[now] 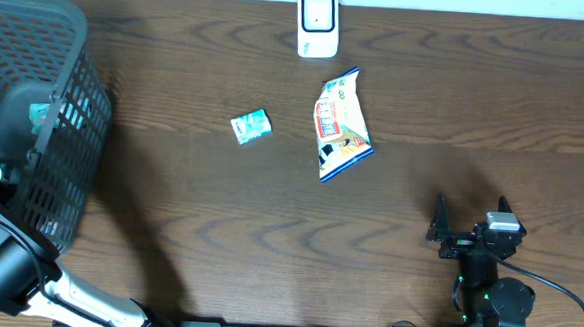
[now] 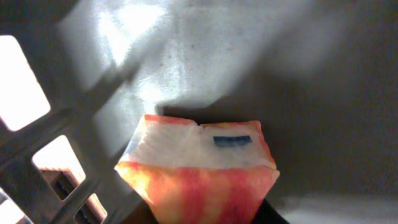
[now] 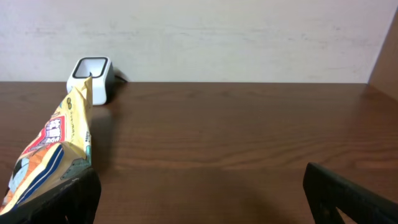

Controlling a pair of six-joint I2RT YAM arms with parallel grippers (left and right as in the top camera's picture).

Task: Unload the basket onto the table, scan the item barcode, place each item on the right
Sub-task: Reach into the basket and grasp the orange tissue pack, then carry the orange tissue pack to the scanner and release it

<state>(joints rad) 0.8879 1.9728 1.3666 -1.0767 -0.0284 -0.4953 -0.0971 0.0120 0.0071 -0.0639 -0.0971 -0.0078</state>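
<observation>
A white scanner with a dark window stands upright at the far edge of the table. Near it a yellow snack bag with red and blue print lies flat, and a small green packet lies apart on its left. Inside the dark mesh basket my left gripper holds an orange-and-white striped packet with a small blue mark, close to the slotted wall.
</observation>
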